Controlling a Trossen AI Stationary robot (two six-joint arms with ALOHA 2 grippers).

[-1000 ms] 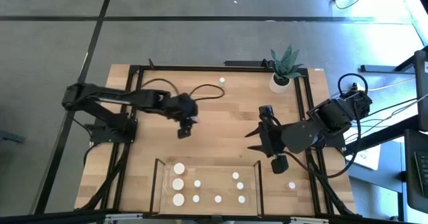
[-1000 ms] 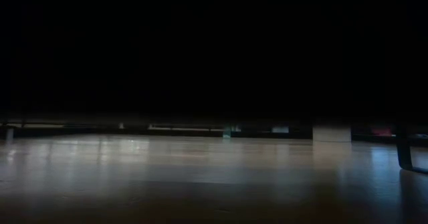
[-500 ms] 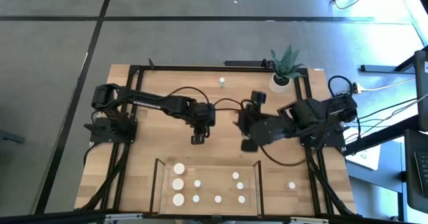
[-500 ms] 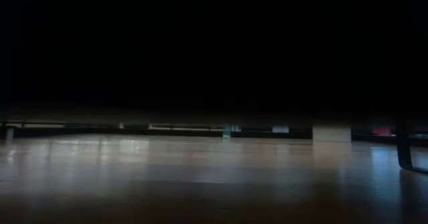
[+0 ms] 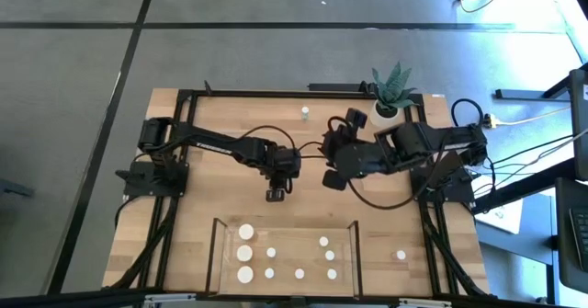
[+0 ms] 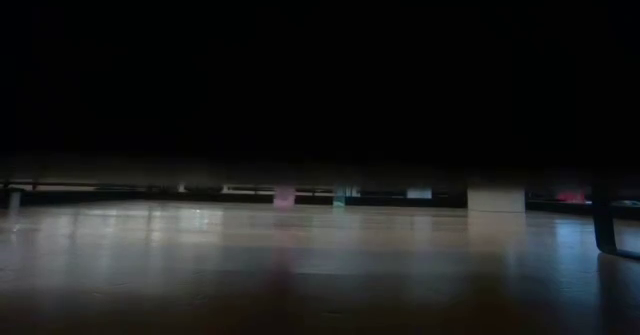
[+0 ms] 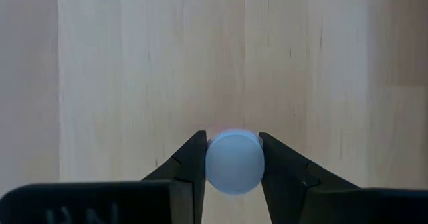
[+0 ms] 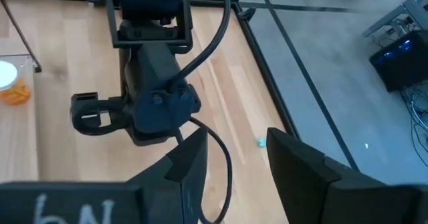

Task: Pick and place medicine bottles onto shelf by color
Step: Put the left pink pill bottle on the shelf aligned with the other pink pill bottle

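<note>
My left gripper [image 5: 274,195] is over the middle of the table, shut on a small medicine bottle [image 7: 234,162] with a white cap and a pinkish body [image 6: 284,197]. The bottle is low over the wood; I cannot tell whether it touches. My right gripper [image 5: 333,179] hovers open just right of the left gripper, with nothing between its fingers [image 8: 231,160]. The shelf [image 5: 294,239] lies at the near edge, and several white-capped bottles stand on it. One loose bottle [image 5: 304,113] stands near the far edge. Another [image 5: 401,255] stands right of the shelf. My left gripper pinches the bottle between its two fingers, on opposite sides at the cap [image 7: 212,164]. The fingers come from above, pointing steeply down. The bottle is upright, cap up; what lies below the cap is hidden by the cap itself.
A white pot with a spiky green plant [image 5: 386,110] stands at the far right corner. Dark frame bars [image 5: 180,161] run along the table's left and right sides. Bare wood lies between the grippers and the shelf.
My left gripper has carried the bottle toward the table's right and down; the pinkish body has come into the low view. My right gripper has moved from beside the shelf's right end toward the far edge and the left, turning as it went.
</note>
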